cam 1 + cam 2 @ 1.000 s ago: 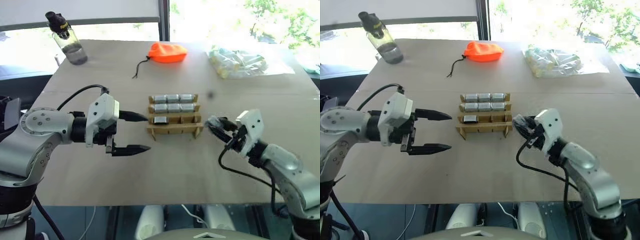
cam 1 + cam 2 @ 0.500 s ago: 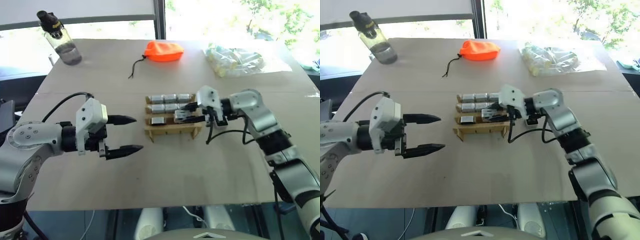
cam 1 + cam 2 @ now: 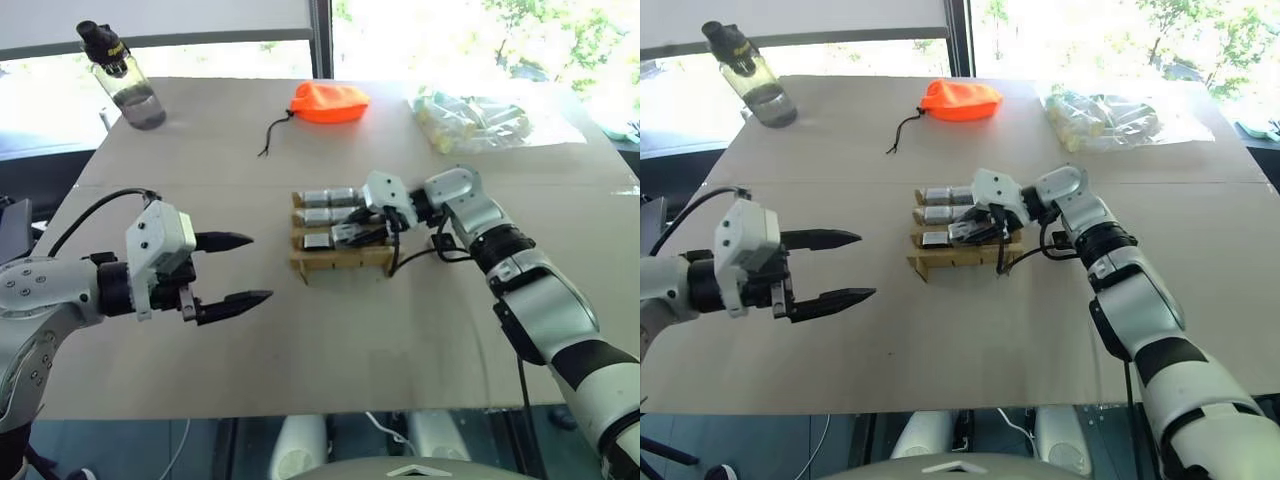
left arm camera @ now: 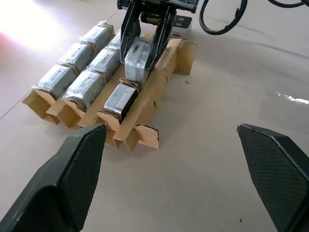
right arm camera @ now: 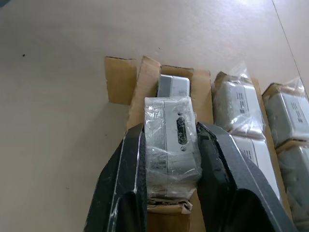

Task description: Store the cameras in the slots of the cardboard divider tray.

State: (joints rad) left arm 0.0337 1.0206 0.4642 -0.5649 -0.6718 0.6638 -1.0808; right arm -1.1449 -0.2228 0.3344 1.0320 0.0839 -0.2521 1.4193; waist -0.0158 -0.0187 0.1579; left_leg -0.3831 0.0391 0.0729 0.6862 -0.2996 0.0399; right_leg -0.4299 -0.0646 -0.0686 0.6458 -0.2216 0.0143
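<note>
Tray (image 3: 345,262) at bench (image 3: 330,340) centre: back two rows filled, front row holds one camera (image 4: 120,100). Right tool (image 5: 166,159) pinches a wrapped camera (image 5: 173,140) over the front middle slot; left tool (image 3: 232,270) spread, idle. Two slots remain.

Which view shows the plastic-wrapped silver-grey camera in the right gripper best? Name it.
The right wrist view: the wrapped camera sits close between the black fingers. The left wrist view shows it from in front; head views show it small.
</note>
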